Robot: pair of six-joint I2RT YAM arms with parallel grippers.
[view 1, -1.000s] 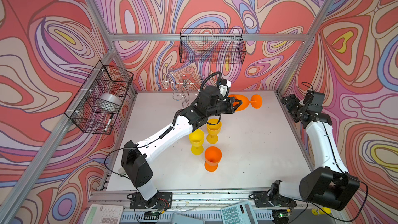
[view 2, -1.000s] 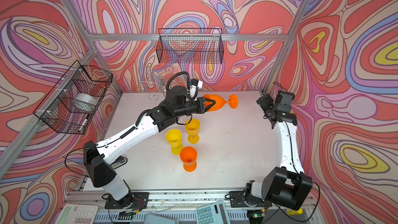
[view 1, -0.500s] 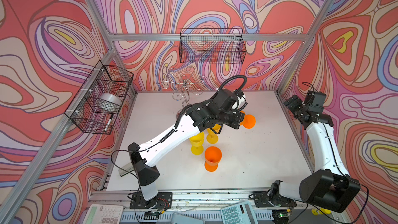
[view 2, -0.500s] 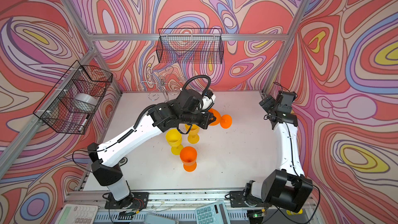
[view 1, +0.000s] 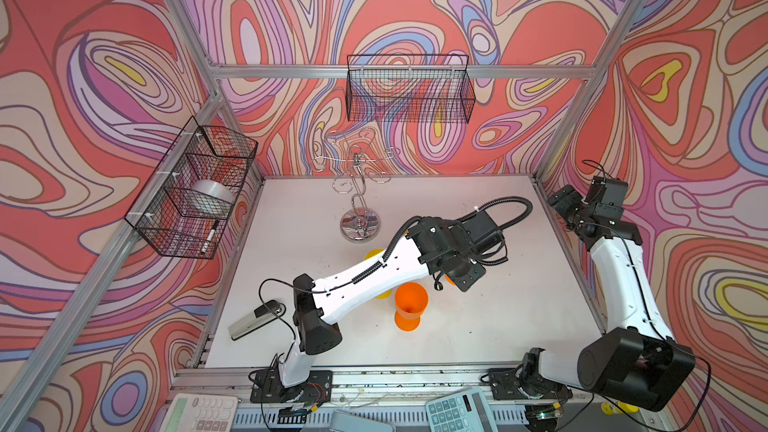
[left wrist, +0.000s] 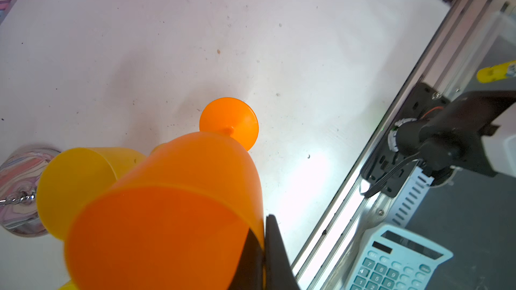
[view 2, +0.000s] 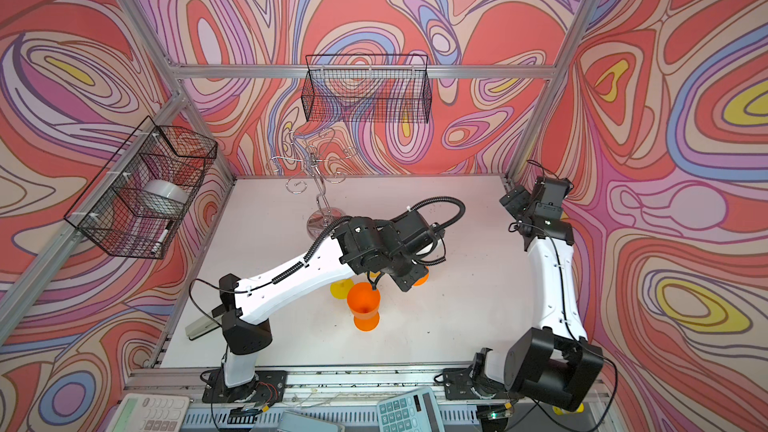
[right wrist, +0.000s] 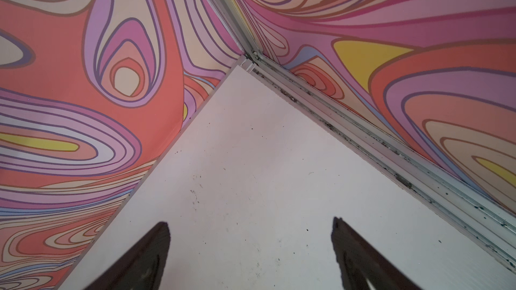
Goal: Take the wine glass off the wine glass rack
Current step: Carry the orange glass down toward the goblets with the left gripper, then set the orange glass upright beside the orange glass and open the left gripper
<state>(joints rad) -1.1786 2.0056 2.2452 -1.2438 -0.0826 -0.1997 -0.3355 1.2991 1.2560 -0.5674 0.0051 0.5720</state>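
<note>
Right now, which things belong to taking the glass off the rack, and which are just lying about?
Job: chrome wire wine glass rack; orange plastic wine glass, gripped by left hand.
Lying about: standing orange plastic wine glass; yellow plastic wine glass; grey stapler; black mesh baskets.

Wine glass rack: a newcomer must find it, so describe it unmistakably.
On the white table, look to the far edge, below the black mesh basket on the back wall. There stands the wine glass rack: round mirrored base, wavy stem, curled hooks on top. It alone is shiny chrome wire; the basket is black mesh.
</note>
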